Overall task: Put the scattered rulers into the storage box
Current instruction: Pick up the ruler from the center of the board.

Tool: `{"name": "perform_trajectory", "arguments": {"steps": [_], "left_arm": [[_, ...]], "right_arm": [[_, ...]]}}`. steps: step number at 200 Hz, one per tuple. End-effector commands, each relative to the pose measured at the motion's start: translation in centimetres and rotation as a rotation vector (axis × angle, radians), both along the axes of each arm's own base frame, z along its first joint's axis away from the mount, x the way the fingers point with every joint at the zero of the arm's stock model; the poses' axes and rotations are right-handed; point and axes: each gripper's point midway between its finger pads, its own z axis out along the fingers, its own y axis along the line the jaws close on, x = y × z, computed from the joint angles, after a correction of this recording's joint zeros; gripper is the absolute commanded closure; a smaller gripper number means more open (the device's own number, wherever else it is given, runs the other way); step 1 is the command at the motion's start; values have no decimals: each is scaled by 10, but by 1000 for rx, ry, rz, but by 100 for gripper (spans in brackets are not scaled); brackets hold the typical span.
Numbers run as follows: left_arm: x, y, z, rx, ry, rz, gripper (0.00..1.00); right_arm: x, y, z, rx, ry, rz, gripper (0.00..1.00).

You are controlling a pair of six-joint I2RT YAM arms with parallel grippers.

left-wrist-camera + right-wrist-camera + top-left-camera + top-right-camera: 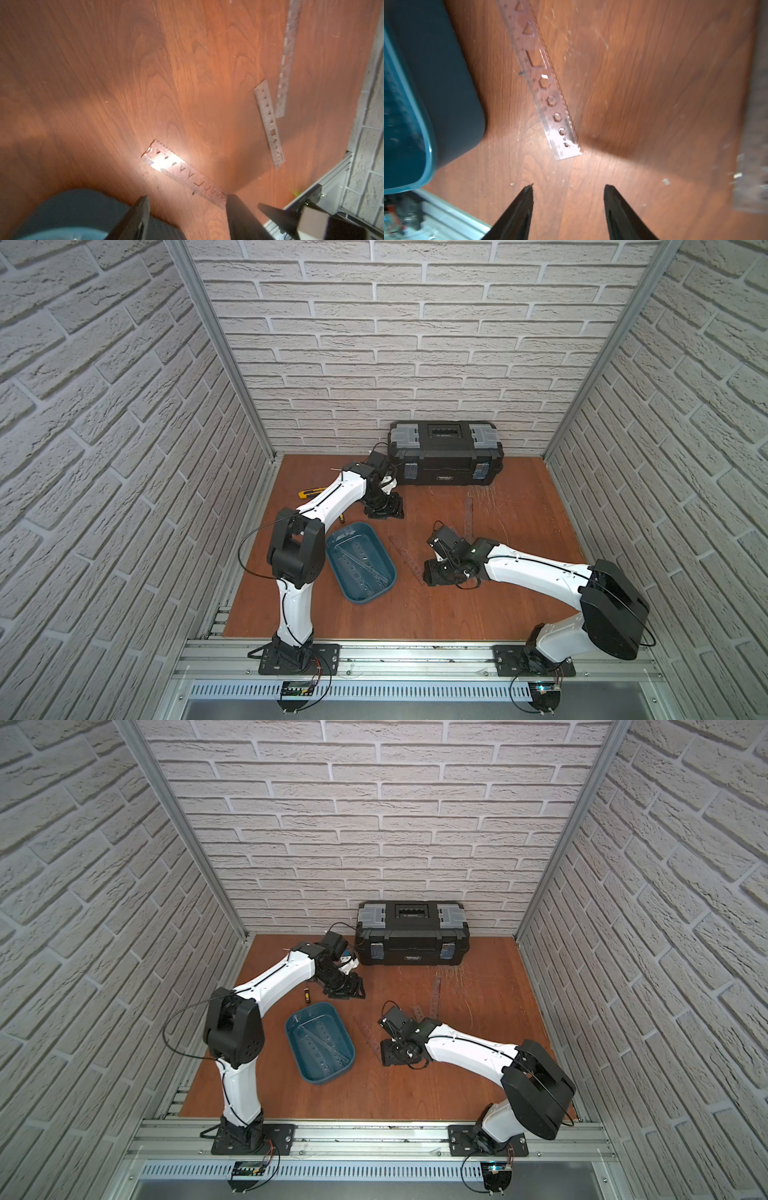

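The blue tray (358,600) sat askew, left of the middle of the tabletop (415,614). Inside it lay clear rulers (361,566), at least two and crossed. They were so nearly see-through that we could not count them.

Three more lay on the tabletop. The nearest ruler (402,553) was just right of the tray and faint in both top views. In the right wrist view (544,83) its cut-out shapes showed clearly, but one end ran out of frame. The middle ruler (417,1013) showed only one end from behind the right wrist; the left wrist view (269,122) showed it whole. The far ruler (469,514) pointed toward the black toolbox (446,452) at the far edge. A blurred strip (756,145) in the right wrist view was too smeared for us to tell which ruler it was.

The left gripper (188,199) hung between tray and toolbox with its jaws wide and empty. From above they were hidden under the wrist. The right gripper (568,187) was low beside the nearest ruler, jaws spread, holding nothing and clear of the ruler's end.

The yellow knife (309,492) was mostly hidden behind the left forearm. The small screwdriver (306,995) was barely discernible.
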Motion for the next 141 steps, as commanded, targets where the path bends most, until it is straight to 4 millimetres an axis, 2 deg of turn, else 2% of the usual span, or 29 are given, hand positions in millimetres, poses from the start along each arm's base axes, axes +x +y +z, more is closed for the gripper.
{"name": "perform_trajectory", "arguments": {"steps": [1,21,46,84,141], "left_arm": [[2,-3,-27,28,35,-46,37],[4,-5,-43,37,53,-46,37],[5,-8,-53,35,63,-45,37],[0,-7,-66,42,87,-51,35],[-6,-12,-78,60,100,-96,34]], "right_arm": [[7,34,6,232,42,-162,41],[9,42,1,259,57,-201,41],[12,44,-7,263,64,-232,41],[5,41,-25,263,113,-271,41],[-4,29,-26,246,111,-284,41]]}}
